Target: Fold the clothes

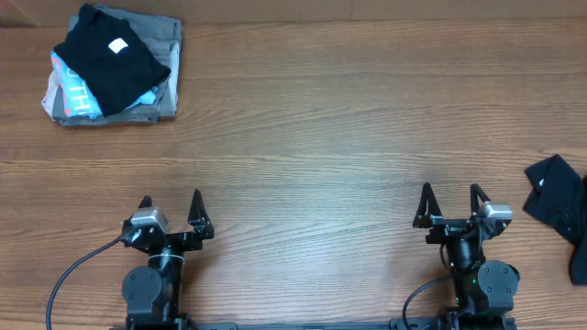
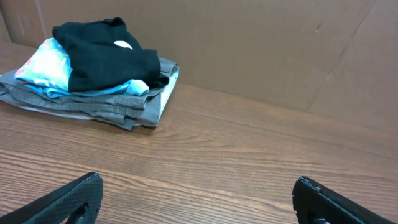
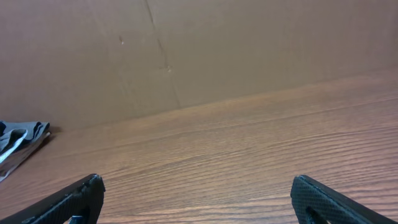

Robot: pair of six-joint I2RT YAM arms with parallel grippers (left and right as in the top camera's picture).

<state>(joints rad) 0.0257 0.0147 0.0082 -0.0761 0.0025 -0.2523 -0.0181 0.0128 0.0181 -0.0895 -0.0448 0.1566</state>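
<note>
The black shirt [image 1: 559,203] lies crumpled at the right edge of the table, partly cut off by the frame in the overhead view, with a small white mark on it. It does not show in either wrist view. My left gripper [image 1: 171,213] is open and empty near the front edge at the left; its jaws [image 2: 198,196] stand wide apart over bare wood. My right gripper [image 1: 451,205] is open and empty near the front edge, left of the shirt; its jaws [image 3: 198,198] are also wide apart.
A stack of folded garments [image 1: 115,64] sits at the far left corner: a black piece with a white square label on top of light-blue and grey ones, also in the left wrist view [image 2: 93,68]. A brown cardboard wall [image 3: 199,50] stands behind the table.
</note>
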